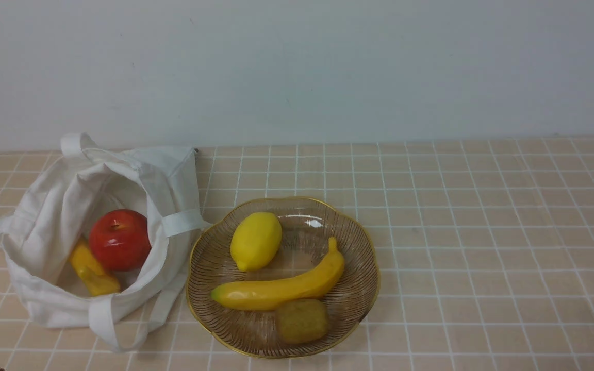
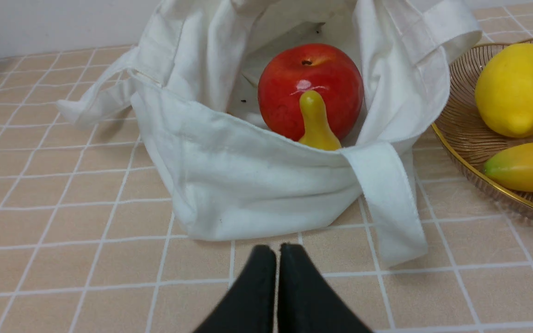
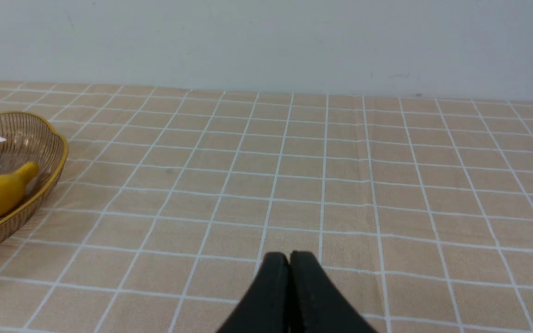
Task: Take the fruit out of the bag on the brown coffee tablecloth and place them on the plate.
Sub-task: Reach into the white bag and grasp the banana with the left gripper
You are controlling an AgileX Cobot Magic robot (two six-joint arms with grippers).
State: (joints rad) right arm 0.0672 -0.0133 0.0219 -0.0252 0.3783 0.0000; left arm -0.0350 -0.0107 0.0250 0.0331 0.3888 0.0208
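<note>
There is one white bag (image 1: 49, 216) and one glass plate (image 1: 364, 268), both on one checked tablecloth (image 1: 482, 232). I count one red apple (image 1: 119, 240). There are two bananas: one banana in the bag (image 1: 93, 270) and one banana on the plate (image 1: 281, 288). There is also one lemon (image 1: 256, 240) and one brown kiwi (image 1: 302, 320), so five pieces of fruit in all. Two grippers show: the left gripper (image 2: 276, 252) and the right gripper (image 3: 289, 259).
</note>
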